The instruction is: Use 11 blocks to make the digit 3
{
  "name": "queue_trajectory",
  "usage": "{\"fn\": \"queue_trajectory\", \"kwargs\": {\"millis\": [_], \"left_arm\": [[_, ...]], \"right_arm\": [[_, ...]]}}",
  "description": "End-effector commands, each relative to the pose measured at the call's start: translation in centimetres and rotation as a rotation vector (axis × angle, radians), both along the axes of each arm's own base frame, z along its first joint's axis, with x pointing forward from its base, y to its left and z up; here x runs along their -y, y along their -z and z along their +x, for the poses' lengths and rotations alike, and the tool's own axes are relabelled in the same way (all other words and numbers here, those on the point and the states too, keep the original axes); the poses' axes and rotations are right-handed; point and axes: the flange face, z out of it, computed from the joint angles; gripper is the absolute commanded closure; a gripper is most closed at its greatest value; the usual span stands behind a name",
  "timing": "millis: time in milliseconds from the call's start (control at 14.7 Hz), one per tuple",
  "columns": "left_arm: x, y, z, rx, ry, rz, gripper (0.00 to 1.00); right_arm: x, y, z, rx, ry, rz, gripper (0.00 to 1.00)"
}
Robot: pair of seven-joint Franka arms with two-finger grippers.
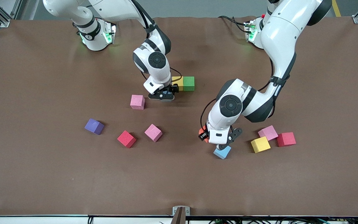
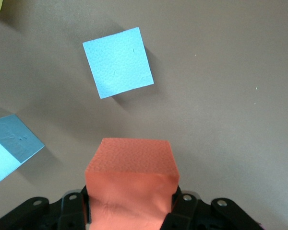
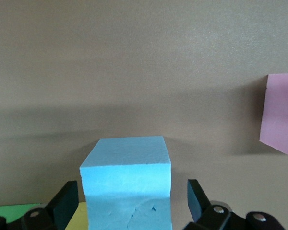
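At picture centre the right gripper point(image 1: 163, 94), fingers spread, has set a light blue block point(image 3: 127, 184) beside the yellow block point(image 1: 177, 83) and green block point(image 1: 188, 83), while lower right the left gripper point(image 1: 219, 141) clamps an orange block point(image 2: 131, 184), probably due next in the row.

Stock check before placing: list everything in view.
light blue cubes: 3, light blue, one inside right gripper, two by left gripper
pink cubes: 3, pink, two right arm's end, one left arm's
yellow cubes: 2, yellow, one touching green, one beside pink
green cube: 1, green, mid-table
purple cube: 1, purple, right arm's end
red cubes: 2, red, one each end
orange cube: 1, orange, held
table: 1, brown
right gripper: open
left gripper: shut on orange cube
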Motion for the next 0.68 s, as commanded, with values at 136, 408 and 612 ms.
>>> {"fn": "queue_trajectory", "kwargs": {"millis": [136, 408, 612], "left_arm": [[-0.3, -0.7, 0.1, 0.001, -0.009, 0.003, 1.0], [0.0, -0.7, -0.1, 0.001, -0.006, 0.003, 1.0], [-0.4, -0.7, 0.1, 0.004, -0.001, 0.005, 1.0]], "right_arm": [[-0.3, -1.2, 0.4, 0.013, 0.021, 0.018, 0.0], [0.8, -5.5, 2.7, 0.025, 0.045, 0.039, 0.0], [3.2, -8.9, 5.1, 0.023, 0.11, 0.037, 0.0]]}}
